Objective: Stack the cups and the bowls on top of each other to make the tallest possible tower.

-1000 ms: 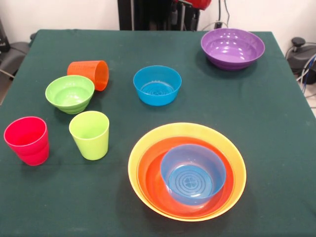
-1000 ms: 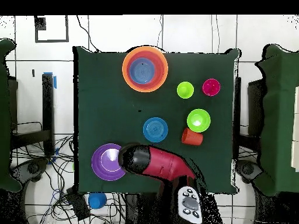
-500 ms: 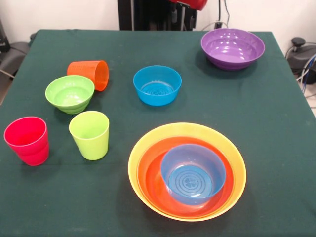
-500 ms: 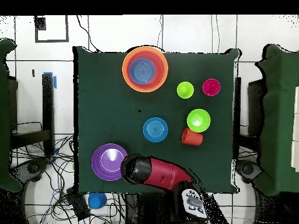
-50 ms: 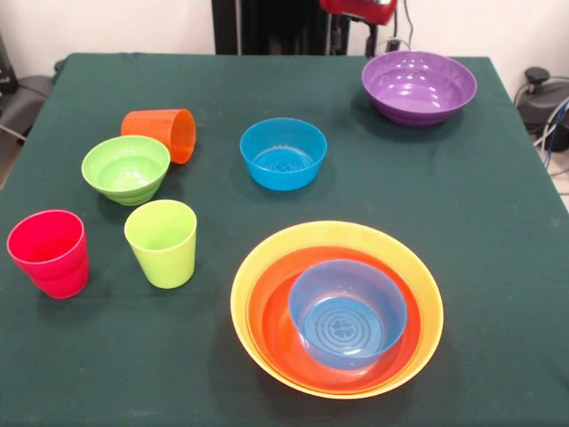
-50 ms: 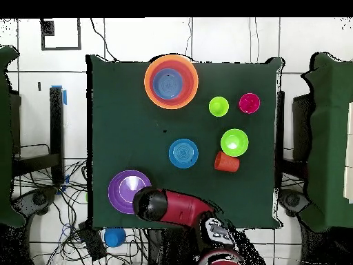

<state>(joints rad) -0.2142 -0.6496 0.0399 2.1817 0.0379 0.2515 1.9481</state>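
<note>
Bowls nested near front: yellow-orange bowl (image 5: 337, 307) holds red-orange bowl (image 5: 271, 325) and a blue bowl (image 5: 348, 313). Overhead view alone shows the arm (image 6: 180, 208) beside the purple bowl (image 6: 126, 191) (front view catches only the red hand and its dark fingers at top). Gripper state: open. Arm has swung since the earlier frame; cups (image 5: 161, 242) unmoved at left.

Arm (image 5: 358, 9) cut off, hand partly seen
</note>
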